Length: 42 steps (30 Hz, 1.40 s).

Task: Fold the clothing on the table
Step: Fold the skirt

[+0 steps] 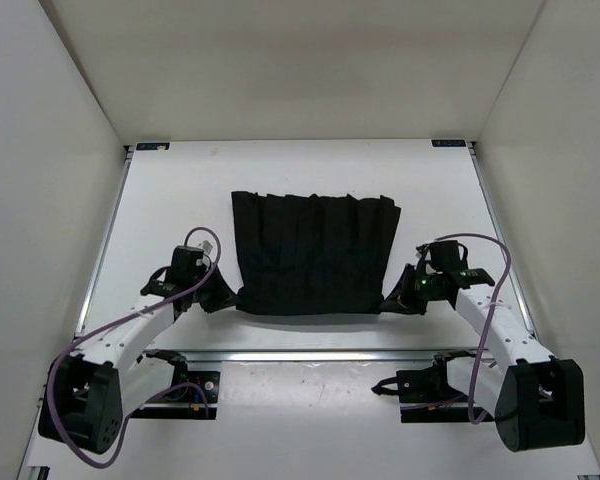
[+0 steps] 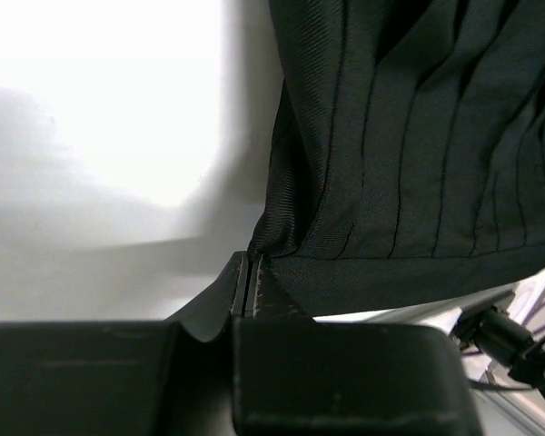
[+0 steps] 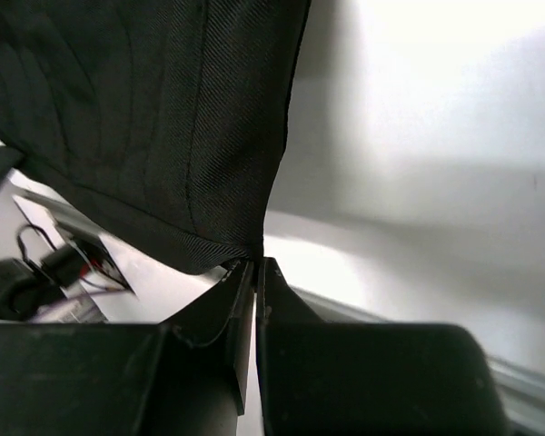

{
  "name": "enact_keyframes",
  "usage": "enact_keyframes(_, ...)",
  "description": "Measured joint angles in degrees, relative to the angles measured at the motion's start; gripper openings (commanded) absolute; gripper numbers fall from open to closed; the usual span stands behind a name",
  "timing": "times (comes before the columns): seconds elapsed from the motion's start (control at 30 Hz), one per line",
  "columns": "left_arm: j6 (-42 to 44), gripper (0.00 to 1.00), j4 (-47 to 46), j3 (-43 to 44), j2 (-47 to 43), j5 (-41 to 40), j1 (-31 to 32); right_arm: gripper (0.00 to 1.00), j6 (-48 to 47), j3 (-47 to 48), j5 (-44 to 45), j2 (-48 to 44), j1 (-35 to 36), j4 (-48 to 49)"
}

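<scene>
The scene is being enclosed on three sides by plain white walls: a left wall (image 1: 40,200), a right wall (image 1: 570,150) and a back wall (image 1: 300,60). All three are being lit softly and diffusely. The side walls are being rendered greyer than the back wall.

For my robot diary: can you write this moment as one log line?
task: fold clothing | left gripper: shut on near-left corner | right gripper: shut on near-right corner | far edge: on table
</scene>
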State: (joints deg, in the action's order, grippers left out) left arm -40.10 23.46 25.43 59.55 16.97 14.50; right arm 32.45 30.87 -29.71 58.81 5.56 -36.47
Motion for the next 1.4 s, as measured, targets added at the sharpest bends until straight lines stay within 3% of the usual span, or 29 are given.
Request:
enact_keyframes(0.27,-1.55,0.0,8.39,-0.09,-11.19,-0.48,5.44,0.0,-3.78,2.23,3.74,-3.72,5.42,-14.47)
enact_keyframes(0.47,-7.02,0.0,16.22,-3.19,-28.11,-0.15,8.63,0.0,-4.11,2.49,4.81,-9.86,8.72,-23.21)
enact_keyframes(0.57,-9.05,0.0,20.59,-1.42,-32.04,-0.5,10.34,0.0,-4.57,5.68,4.37,-12.07,8.37,-27.78)
enact_keyframes(0.8,-9.03,0.0,24.11,14.49,-24.3,-2.64,11.34,0.0,-7.54,21.11,3.32,-9.25,4.83,-32.87)
enact_keyframes(1.03,-9.7,0.0,28.63,15.21,-28.98,-2.95,12.31,0.0,-8.96,22.8,2.25,-11.34,3.5,-37.18)
enact_keyframes(1.17,-10.62,0.0,29.03,15.21,-30.49,-3.5,13.11,0.0,-7.89,22.71,1.9,-12.74,6.29,-38.27)
enact_keyframes(1.27,-10.34,0.0,27.08,15.67,-25.46,-3.56,11.45,0.0,-7.78,23.85,1.22,-9.92,6.67,-37.83)
enact_keyframes(1.4,-9.86,0.0,19.69,16.33,-13.4,-2.14,3.93,0.0,-8.85,26.16,-0.87,-1.33,2.51,-30.58)
